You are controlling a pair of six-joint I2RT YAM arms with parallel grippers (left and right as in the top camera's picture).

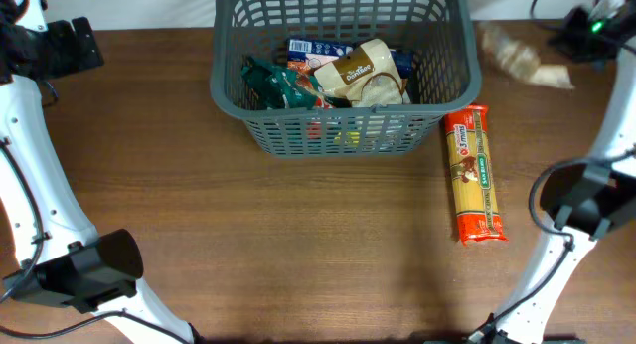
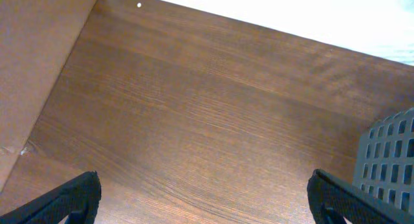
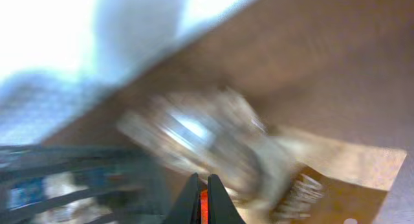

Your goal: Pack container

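The dark grey lattice basket (image 1: 343,135) stands at the table's far middle and holds several grocery packets, among them a beige bag (image 1: 360,71) and a green one (image 1: 278,84). My left gripper (image 1: 84,44) hovers far left of it, open and empty (image 2: 204,191); the basket's corner (image 2: 388,153) shows at the right of the left wrist view. My right gripper (image 1: 593,26) is at the far right corner, fingers shut together (image 3: 199,179), holding a clear pale packet (image 3: 207,143). That view is blurred by motion, with the basket (image 3: 65,166) at its left.
A long orange spaghetti packet (image 1: 475,175) lies on the table right of the basket. The clear pale packet (image 1: 527,58) hangs in the air at the far right, near the table's back edge. Both arm bases stand at the front corners.
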